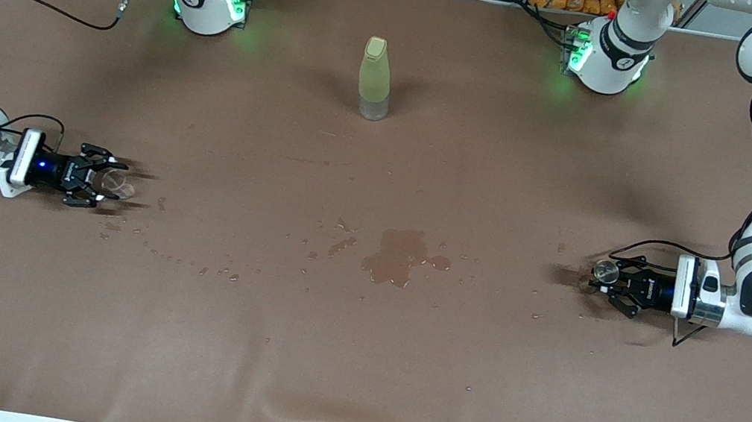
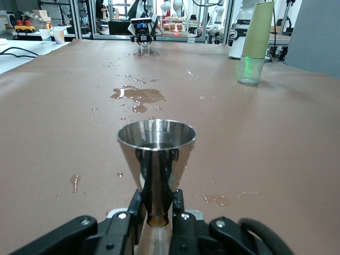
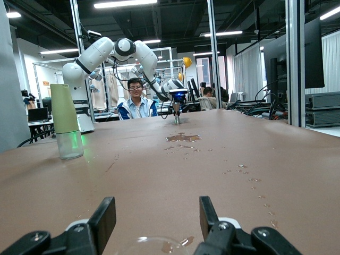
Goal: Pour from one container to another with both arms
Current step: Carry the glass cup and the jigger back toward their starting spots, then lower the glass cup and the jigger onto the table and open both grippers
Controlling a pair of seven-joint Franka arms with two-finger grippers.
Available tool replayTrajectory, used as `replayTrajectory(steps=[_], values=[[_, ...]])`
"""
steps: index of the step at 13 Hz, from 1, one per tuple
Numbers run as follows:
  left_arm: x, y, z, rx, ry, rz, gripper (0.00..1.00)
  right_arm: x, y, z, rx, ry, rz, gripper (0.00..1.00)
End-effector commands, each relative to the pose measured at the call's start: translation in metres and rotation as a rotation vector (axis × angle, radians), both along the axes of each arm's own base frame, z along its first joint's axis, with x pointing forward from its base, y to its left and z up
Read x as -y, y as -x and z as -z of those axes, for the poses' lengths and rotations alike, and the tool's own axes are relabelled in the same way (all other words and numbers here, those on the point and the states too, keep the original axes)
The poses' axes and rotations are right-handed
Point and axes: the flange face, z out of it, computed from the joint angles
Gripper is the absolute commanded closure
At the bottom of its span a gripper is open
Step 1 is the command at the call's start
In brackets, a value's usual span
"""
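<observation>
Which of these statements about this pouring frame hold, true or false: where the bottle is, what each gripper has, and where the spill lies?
1. The yellow-green bottle stands upright on the table. True.
2. The left gripper is shut on a metal jigger. True.
3. The right gripper is shut on the bottle. False: its fingers stand apart around a clear glass, and the bottle stands alone.
4. The puddle lies nearer the front camera than the bottle. True.
5. The jigger lies on its side. False: it is upright, mouth up.
</observation>
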Motion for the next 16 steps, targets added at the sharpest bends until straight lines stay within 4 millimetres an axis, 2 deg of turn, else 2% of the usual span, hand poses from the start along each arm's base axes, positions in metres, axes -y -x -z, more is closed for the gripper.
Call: replayTrajectory(steps=[1,5,6,8,9,11,15,16], values=[[-0.003,0.001,-0.004,0.013,-0.002,0.034,0.68,-0.006,-0.007,-0.008,-0.095,-0.02,-0.038,0.18],[-0.004,0.0,-0.005,0.014,-0.005,0.033,0.67,-0.001,-0.03,-0.055,-0.282,0.019,-0.045,0.15],[-0.003,0.001,-0.004,0.014,-0.004,0.035,0.63,-0.004,-0.038,-0.069,-0.32,0.03,-0.046,0.14],[-0.007,-0.006,-0.013,0.035,-0.023,0.047,0.58,-0.021,-0.065,-0.115,-0.368,0.062,-0.061,0.13],[-0.009,-0.009,-0.017,0.047,-0.031,0.05,0.56,-0.029,-0.085,-0.142,-0.376,0.097,-0.053,0.0],[-0.016,-0.011,-0.027,0.066,-0.058,0.072,0.54,-0.047,-0.108,-0.178,-0.406,0.151,-0.027,0.0],[-0.027,-0.019,-0.052,0.101,-0.089,0.093,0.53,-0.084,-0.134,-0.272,-0.545,0.31,0.08,0.0],[-0.028,-0.022,-0.065,0.117,-0.108,0.105,0.53,-0.095,-0.136,-0.291,-0.581,0.352,0.103,0.0]])
